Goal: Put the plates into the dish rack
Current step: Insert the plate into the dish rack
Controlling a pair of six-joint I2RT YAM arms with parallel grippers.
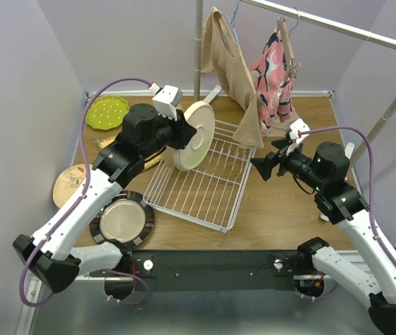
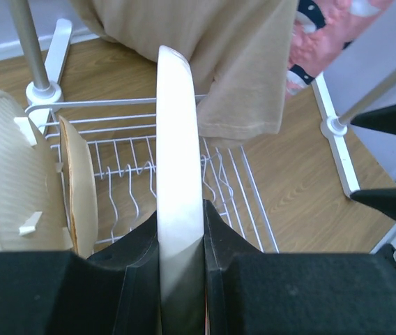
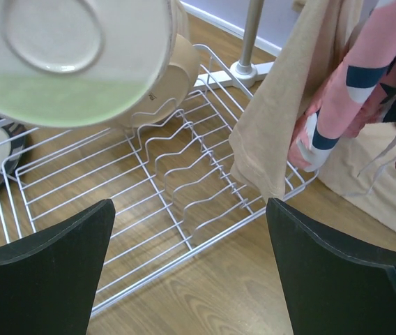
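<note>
Left pincer [image 2: 182, 241] pinches cream plate [image 2: 179, 125] by rim, upright over dish rack [image 2: 234, 183].

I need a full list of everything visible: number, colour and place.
dish rack: one, white wire, table centre
held plate: one, cream, upright above rack
racked plates: two, tan, rack's end
lime plate: one, green dotted, far left corner
floral plate: one, tan, left edge
dark-rimmed plate: one, silvery, near left
clothes rail: one, grey-white, back
garments: two, beige and pink, on rail
left end effector: black, shut on held plate
right end effector: black, open, right of rack
</note>
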